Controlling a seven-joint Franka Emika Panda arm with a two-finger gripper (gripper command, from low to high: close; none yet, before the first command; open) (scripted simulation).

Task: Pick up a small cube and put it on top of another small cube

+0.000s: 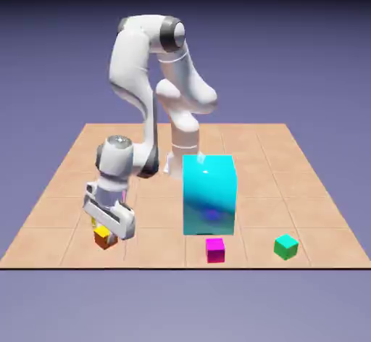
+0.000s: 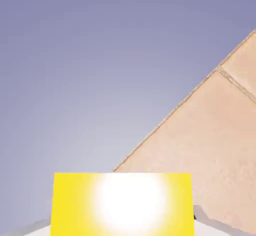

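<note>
The white arm (image 1: 134, 58) reaches over the bench (image 1: 156, 243), its hand tilted and hiding part of the surface near the exterior view's left front corner. The large cyan block (image 1: 209, 195) stands right of the bench's middle and covers whatever lies directly behind it.

The fingers (image 1: 106, 236) are clenched on the orange cube (image 1: 106, 238), by the front edge of the bench, toward its left corner. The hand overlaps the cube's upper right in the exterior view, and I cannot tell whether its underside touches the bench. The green cube (image 1: 286, 247) sits near the right front corner, and the magenta cube (image 1: 215, 251) by the front edge, just before the cyan block. Of the yellow cube only a sliver (image 1: 93, 221) shows, beside the hand's left side; its shape is hard to make out. A thin pink strip (image 1: 124, 195) shows behind the hand, too narrow to identify.

The hand view shows the held cube's top, bright yellow with a white glare and cut off by the bottom edge, plus a slanting bench edge; the exterior view alone shows its brownish sides, the cyan block and the green and magenta cubes.
</note>
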